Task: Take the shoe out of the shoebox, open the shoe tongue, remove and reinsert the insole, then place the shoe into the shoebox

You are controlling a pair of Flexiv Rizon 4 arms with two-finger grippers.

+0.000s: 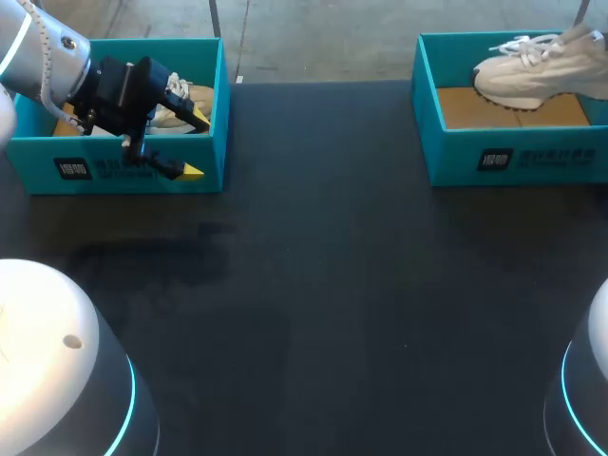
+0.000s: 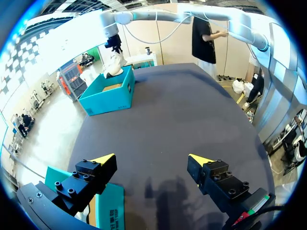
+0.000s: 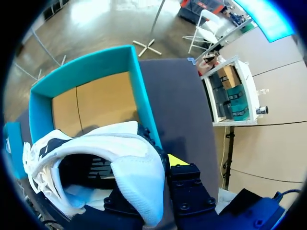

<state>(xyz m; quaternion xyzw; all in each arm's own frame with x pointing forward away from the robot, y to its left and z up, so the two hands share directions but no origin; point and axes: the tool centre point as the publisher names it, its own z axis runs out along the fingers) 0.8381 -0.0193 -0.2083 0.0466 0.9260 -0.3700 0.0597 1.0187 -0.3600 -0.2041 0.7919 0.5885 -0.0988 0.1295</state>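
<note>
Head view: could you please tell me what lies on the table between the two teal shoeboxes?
Nothing: in the head view the dark table between the left shoebox and the right shoebox is bare.

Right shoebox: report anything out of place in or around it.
The white shoe is not resting in the right shoebox. It hangs tilted over the box's open top, clamped in the right gripper. The box floor beneath it is bare cardboard. Nothing looks spilled or damaged.

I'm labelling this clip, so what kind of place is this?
Probably a robot test bench: a dark table, two teal shoeboxes, and my right arm holding a white shoe.
</note>
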